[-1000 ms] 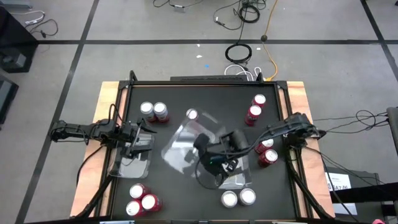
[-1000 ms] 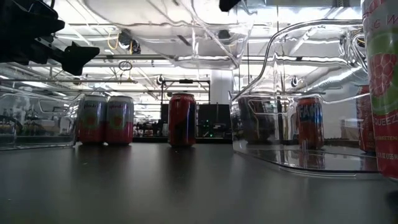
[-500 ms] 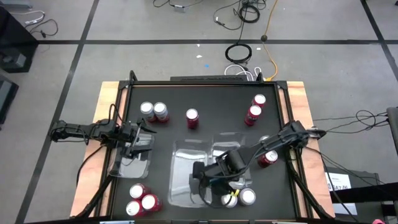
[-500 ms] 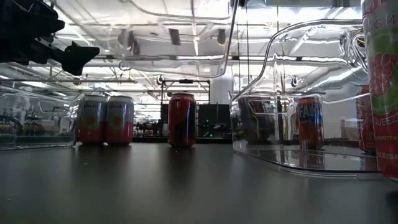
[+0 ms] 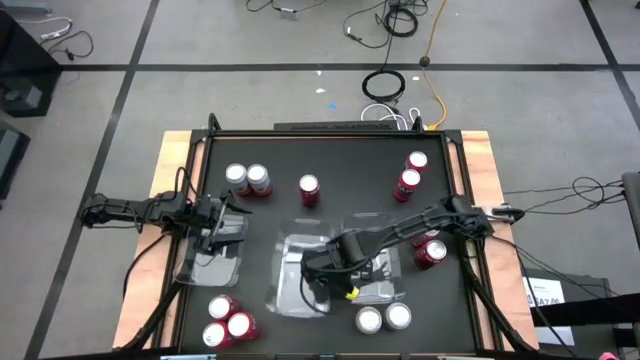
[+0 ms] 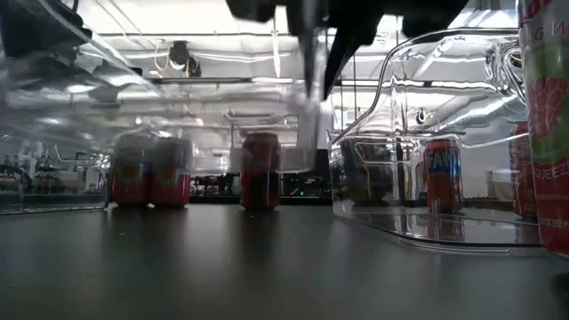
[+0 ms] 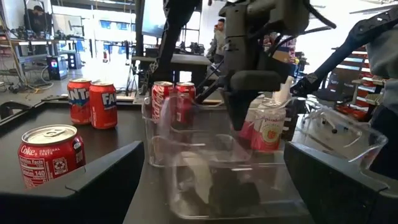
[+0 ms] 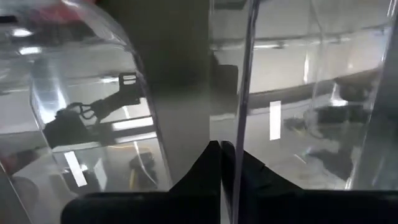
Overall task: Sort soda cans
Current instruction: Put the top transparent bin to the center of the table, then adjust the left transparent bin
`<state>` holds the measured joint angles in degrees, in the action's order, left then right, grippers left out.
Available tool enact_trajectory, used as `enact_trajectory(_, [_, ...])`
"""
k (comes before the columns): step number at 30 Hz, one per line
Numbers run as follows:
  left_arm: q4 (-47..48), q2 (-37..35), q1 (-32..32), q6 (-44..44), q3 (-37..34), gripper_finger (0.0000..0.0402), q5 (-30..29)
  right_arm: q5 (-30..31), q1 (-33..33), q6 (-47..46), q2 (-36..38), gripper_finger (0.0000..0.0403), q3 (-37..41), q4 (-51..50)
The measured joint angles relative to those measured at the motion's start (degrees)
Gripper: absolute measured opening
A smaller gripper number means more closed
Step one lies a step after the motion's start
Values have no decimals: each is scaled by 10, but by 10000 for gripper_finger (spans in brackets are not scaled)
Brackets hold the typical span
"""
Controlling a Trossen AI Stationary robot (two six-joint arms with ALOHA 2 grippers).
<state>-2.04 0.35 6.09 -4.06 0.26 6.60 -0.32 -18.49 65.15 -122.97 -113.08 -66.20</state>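
We have the right gripper pinched shut on the thin wall of a clear plastic rectangular tray, carried over the middle of the black table, and the wrist view shows that wall clamped between our two dark fingertips. To place it well, we judge we should lower it level onto bare table, keep the grip firm until the base rests flat, then let go straight up. Room is tight: a second clear tray lies just beside it, two silver-topped pale cans stand near its front corner, and a single red can stands behind. Other red soda cans wait in clusters at the back left, front left, back right and right edge. Our left gripper, fingers spread wide and empty, waits over a third clear tray at the left.
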Motion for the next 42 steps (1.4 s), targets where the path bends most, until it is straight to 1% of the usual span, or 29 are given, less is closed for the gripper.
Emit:
enact_trajectory(7, [0,0,0,0,0,395,0,2,24,12,-18,0,0,-15])
enact_trajectory(11, [0,0,0,0,0,395,0,7,28,26,-31,0,0,-36])
enact_trajectory(16, [0,0,0,0,0,395,0,8,28,22,-36,0,10,-50])
enact_trajectory(19, [0,0,0,0,0,395,0,30,30,3,-36,3,23,-53])
enact_trajectory(23, [0,0,0,0,0,395,0,40,35,-24,-35,19,62,-49])
enact_trajectory(26, [0,0,0,0,0,395,0,66,34,-55,-35,35,82,-51])
enact_trajectory(29, [0,0,0,0,0,395,0,62,34,-80,-35,52,85,-53])
enact_trajectory(35, [0,0,0,0,0,395,0,62,24,-71,-13,81,84,-50])
enact_trajectory(42, [0,0,0,0,0,395,0,64,9,-72,12,98,84,-51])
